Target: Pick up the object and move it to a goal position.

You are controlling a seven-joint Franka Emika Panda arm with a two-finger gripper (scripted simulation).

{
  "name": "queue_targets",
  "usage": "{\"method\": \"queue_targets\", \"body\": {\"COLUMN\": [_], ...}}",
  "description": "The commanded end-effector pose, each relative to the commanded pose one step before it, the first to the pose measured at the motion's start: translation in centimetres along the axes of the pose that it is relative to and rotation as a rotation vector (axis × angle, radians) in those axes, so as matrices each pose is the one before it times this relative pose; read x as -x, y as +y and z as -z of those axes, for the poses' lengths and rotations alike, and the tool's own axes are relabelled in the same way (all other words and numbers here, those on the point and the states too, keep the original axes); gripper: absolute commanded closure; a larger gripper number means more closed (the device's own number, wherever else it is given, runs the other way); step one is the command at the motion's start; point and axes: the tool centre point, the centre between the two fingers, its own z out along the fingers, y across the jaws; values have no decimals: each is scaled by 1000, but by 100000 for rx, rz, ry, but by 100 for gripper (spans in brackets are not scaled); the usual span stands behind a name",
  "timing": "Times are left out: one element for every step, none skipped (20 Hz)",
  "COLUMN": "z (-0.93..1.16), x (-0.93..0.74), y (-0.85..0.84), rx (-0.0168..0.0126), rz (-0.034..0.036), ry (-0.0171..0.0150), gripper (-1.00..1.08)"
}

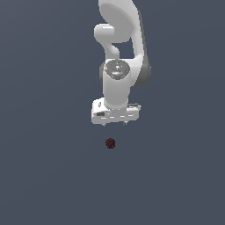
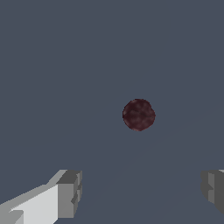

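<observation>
Nearest your wrist camera are the two grey fingertips (image 2: 70, 192), one low on each side of the frame and set wide apart, so the claw is open with nothing between its jaws. You have not yet picked anything up: the object (image 2: 138, 114), a small dark red speckled ball, lies alone on the flat grey floor (image 2: 52, 65), just right of centre in the wrist view and clear of both tips. In the exterior view it sits just below centre of the frame, a little under the gripper (image 1: 114, 123) and not touching it. So the approach, the grasp and the carry to the goal all remain, and no goal marker shows in either picture. Your arm (image 1: 118, 39) comes down from the top centre of the exterior view, wrist pointing straight down, hand poised above the ball
</observation>
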Motion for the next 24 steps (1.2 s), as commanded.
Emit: {"method": "queue_targets", "body": {"z": [-562, -260, -280, -300, -320, -341, -362, -373, -375, -378, -376, -360, -342, -324, -306, -287, -268, -249, -229, -210, -190, -171, -151, -131], "x": [-345, -160, -167, -173, -178, -182, -185, -181, -173, -165, -155, -141, -126, -113, -100, -89, -78, -69, -60, -53, -44, -39, -33, -27], "y": [212, 101, 112, 122, 132, 144, 155, 163, 166, 169, 172, 165, 158, 151, 144, 136, 127, 118, 109, 100, 92, 81, 72, 62], "rx": [118, 47, 46, 44, 40, 35, 30, 24, 17, 10, 4, -1, -6, -9, -11, -13, -14, -14, -14, -14, -13, -12, -11, -9], "rz": [4052, 1914, 2046, 2178, 2309, 2440, 2570, 2626, 2623, 2619, 2588, 2462, 2326, 2188, 2052, 1917, 1782, 1648, 1515, 1382, 1246, 1115, 984, 852], "ry": [102, 64, 69, 75, 82, 89, 97, 104, 108, 114, 118, 118, 117, 115, 112, 109, 105, 101, 95, 90, 83, 76, 68, 60], "gripper": [-92, -92, -92, -92, -92, -92, -92, -92, -92, -92, -92, -92, -92, -92, -92, -92, -92, -92, -92, -92, -92, -92, -92, -92]}}
